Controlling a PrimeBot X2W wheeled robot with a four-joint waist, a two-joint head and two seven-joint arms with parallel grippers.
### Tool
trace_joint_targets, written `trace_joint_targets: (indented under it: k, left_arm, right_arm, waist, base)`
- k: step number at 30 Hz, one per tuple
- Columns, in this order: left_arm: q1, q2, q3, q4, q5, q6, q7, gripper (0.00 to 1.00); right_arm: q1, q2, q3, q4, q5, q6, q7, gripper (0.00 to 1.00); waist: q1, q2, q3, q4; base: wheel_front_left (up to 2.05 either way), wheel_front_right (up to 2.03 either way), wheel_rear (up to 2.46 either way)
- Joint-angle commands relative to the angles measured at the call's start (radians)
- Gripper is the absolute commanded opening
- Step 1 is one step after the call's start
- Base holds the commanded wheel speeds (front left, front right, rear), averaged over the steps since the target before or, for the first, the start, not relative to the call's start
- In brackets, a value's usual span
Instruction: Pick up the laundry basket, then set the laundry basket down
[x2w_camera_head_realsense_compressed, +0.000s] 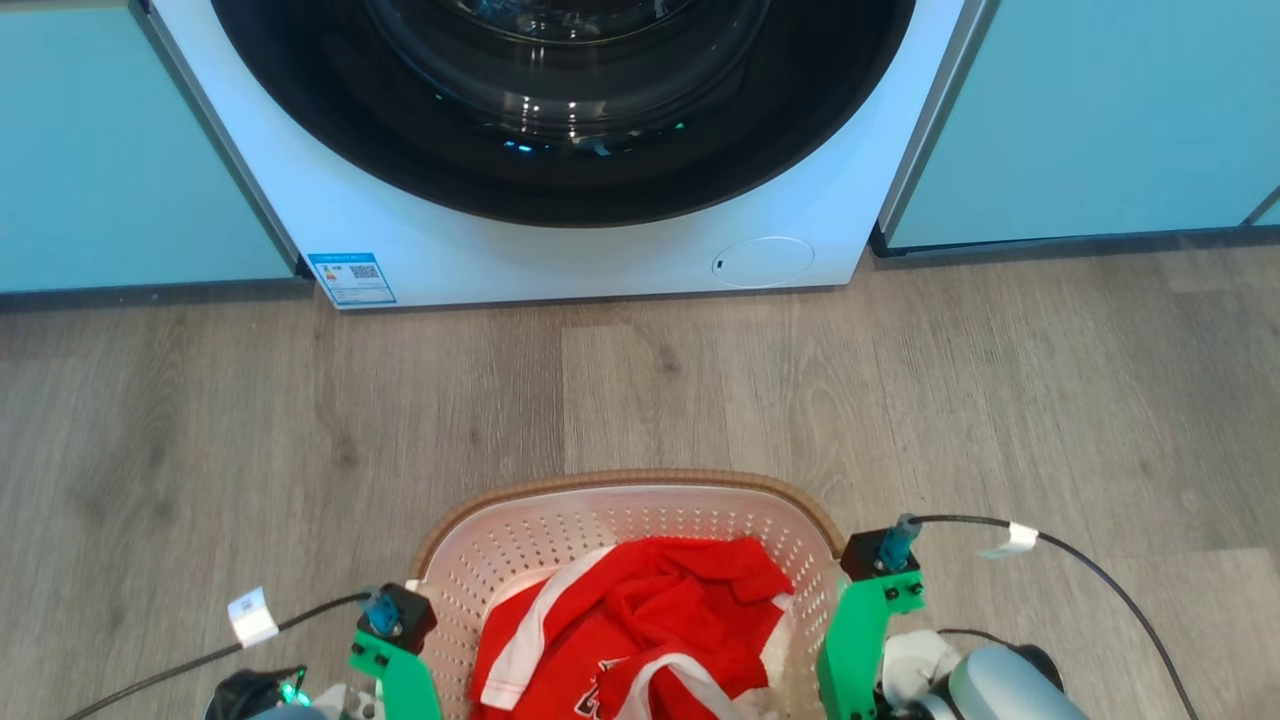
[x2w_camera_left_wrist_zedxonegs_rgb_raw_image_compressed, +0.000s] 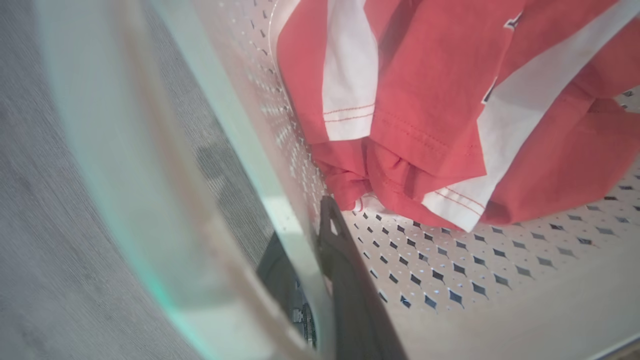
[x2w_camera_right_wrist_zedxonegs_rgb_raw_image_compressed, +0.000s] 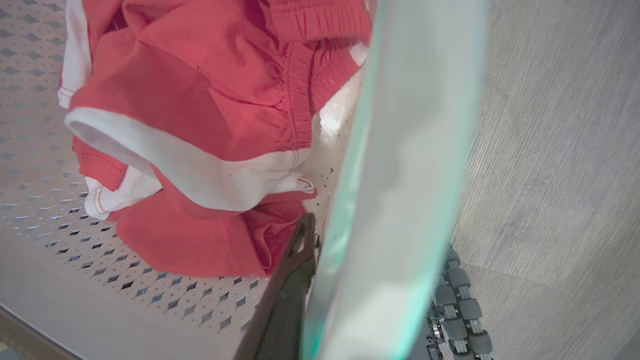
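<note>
Wood floor (x2w_camera_head_realsense_compressed: 700, 380), laundry basket (x2w_camera_head_realsense_compressed: 560, 540), left gripper (x2w_camera_left_wrist_zedxonegs_rgb_raw_image_compressed: 305, 235) and right gripper (x2w_camera_right_wrist_zedxonegs_rgb_raw_image_compressed: 320, 235) clamped on its opposite walls

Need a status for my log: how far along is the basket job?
Done: left gripper and right gripper each clamp a side wall of the laundry basket, one finger inside. In hand: the lift; I cannot tell if it has left the floor. Left: setting it down.

A grey wood-grain plank floor (x2w_camera_head_realsense_compressed: 250, 430) spreads out here. At twelve o'clock a white front-loading washing machine (x2w_camera_head_realsense_compressed: 600, 255) stands on it, with a teal flat-fronted cabinet (x2w_camera_head_realsense_compressed: 100, 150) at ten o'clock and a second teal cabinet (x2w_camera_head_realsense_compressed: 1080, 120) at two. At six o'clock is a cream perforated plastic laundry basket (x2w_camera_head_realsense_compressed: 600, 530) with a brown woven rim. I cannot tell whether it touches the floor.
</note>
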Motion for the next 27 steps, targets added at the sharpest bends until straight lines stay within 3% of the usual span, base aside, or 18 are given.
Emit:
trace_joint_targets:
  k: [1, 27]
  left_arm:
    - [-0.042, -0.001, 0.010, -0.032, 0.027, -0.021, -0.026, 0.00]
    - [-0.062, -0.009, 0.016, -0.018, 0.039, -0.013, -0.055, 0.00]
  right_arm:
    - [-0.019, 0.059, 0.044, -0.083, 0.014, 0.035, 0.012, 0.00]
    - [-0.015, 0.063, 0.022, -0.106, -0.014, 0.035, 0.016, 0.00]
  waist:
    - [0.0000, 0.0000, 0.000, 0.000]
    - [0.0000, 0.0000, 0.026, 0.005]
  base:
    - [0.00, 0.00, 0.00]
    - [0.00, 0.00, 0.00]
